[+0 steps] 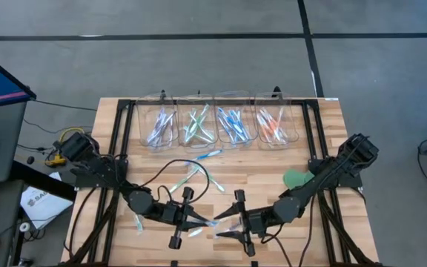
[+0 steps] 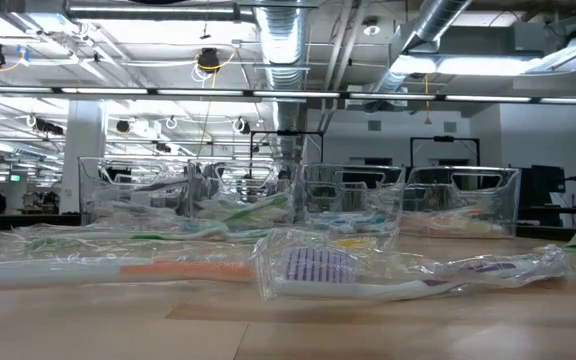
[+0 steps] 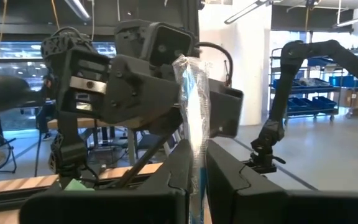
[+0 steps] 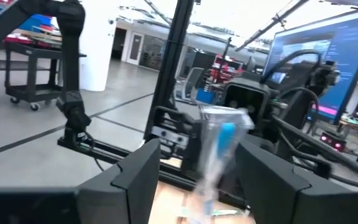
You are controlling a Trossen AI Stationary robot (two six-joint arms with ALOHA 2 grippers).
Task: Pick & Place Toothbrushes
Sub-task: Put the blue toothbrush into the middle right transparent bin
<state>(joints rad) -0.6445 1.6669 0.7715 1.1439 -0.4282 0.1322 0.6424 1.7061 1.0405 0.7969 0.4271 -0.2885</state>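
The left gripper [image 3: 194,180] has its jaws closed tight on a wrapped toothbrush [image 3: 191,112], which stands up between the two dark fingers [image 3: 166,180] in the left wrist view. The right gripper [image 4: 197,174] has its jaws quite wide, and the other end of the same wrapped piece, with a blue part inside the clear film, shows between its fingers [image 4: 135,180]; I cannot tell if the pads already touch it. In the high view both grippers meet in the lower centre of the frame, tip to tip, the left gripper [image 1: 199,220] and the right gripper [image 1: 230,225], with the pale toothbrush [image 1: 213,222] bridging them.

The risk I see is in the hand-over. If the left jaws let go before the right jaws close firmly, the piece can fall to the table [image 1: 325,215]. The film is slippery and loose, so the right jaws may catch only the wrapper.

The long axis of the held toothbrush runs about left to right in the high view, from one gripper toward the other. I cannot tell which end is the head.

More loose toothbrushes [image 1: 199,174] lie in the middle of the table, and others fill the clear bins [image 1: 221,100] along the upper part. A green disc [image 1: 296,179] lies right of centre.
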